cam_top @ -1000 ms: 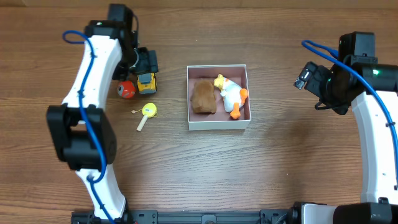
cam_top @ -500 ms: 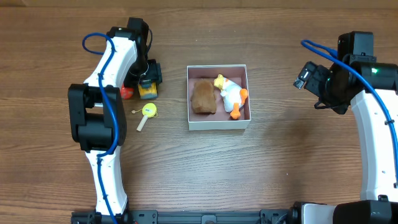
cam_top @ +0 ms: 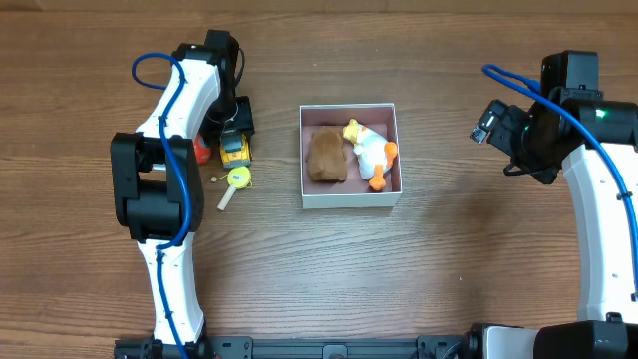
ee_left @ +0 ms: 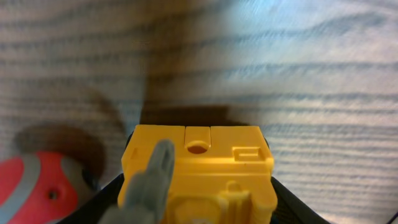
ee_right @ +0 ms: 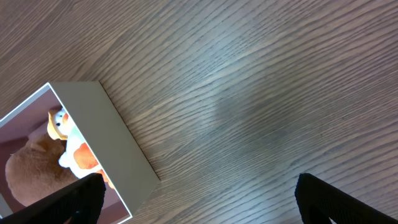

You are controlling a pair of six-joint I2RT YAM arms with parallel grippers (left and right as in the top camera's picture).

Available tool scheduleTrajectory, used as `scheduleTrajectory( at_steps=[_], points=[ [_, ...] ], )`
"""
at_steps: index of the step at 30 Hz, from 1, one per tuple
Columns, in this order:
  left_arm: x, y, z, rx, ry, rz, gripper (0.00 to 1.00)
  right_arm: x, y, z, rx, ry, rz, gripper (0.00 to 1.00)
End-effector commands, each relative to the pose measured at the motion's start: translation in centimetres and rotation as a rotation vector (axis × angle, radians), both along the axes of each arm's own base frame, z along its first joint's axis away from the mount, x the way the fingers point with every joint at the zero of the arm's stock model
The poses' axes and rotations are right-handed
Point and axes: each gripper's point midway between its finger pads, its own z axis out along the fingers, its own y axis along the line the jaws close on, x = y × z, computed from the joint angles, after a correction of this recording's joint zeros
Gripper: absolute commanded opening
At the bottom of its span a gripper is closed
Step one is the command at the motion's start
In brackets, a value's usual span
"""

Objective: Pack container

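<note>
A brown plush toy [cam_top: 326, 157] and a white-and-orange duck [cam_top: 371, 153] are seen side by side in the container [cam_top: 349, 200] at frame centre. At upper left, the left gripper [cam_top: 236, 130] is positioned over a yellow toy vehicle [cam_top: 236, 151], with a red ball [cam_top: 202, 152] just left of it and a yellow stick toy [cam_top: 235, 181] below.

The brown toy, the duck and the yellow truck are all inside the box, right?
Not quite. The yellow truck is outside the box, on the table to its left, as the overhead view shows. The brown toy and the duck are inside the box.
</note>
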Motion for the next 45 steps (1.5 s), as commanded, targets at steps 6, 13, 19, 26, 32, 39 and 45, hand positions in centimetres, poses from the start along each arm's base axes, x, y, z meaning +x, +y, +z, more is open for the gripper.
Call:
scheduleTrajectory(
  at_steps=[6, 13, 19, 26, 32, 39, 45],
  points=[
    [0.6, -0.8, 5.2, 0.009, -0.003, -0.062, 0.25, -0.3, 0.0, 0.0, 0.007, 0.008, -0.005, 1.0],
    [0.4, -5.4, 14.9, -0.011, -0.119, -0.181, 0.24, -0.6, 0.1, -0.1, 0.008, 0.022, -0.005, 1.0],
    [-2.2, -12.9, 18.5, -0.069, -0.192, -0.447, 0.27, -0.9, 0.1, -0.2, 0.009, 0.034, -0.004, 1.0],
    [-6.2, -20.0, 17.6, -0.041, -0.172, -0.959, 0.16, -1.0, 0.1, -0.2, 0.009, 0.037, -0.004, 1.0],
    [-9.0, -22.1, 15.2, 0.048, -0.09, -1.286, 0.12, -1.0, 0.1, -0.2, 0.009, 0.036, -0.004, 1.0],
    [-10.1, -23.1, 10.0, -0.002, -0.008, -1.46, 0.15, -1.0, 0.1, -0.2, 0.008, 0.038, -0.001, 1.0],
    [-10.6, -22.7, 6.6, -0.009, 0.04, -1.521, 0.18, -1.0, 0.1, -0.2, 0.008, 0.037, -0.001, 1.0]
  ],
)
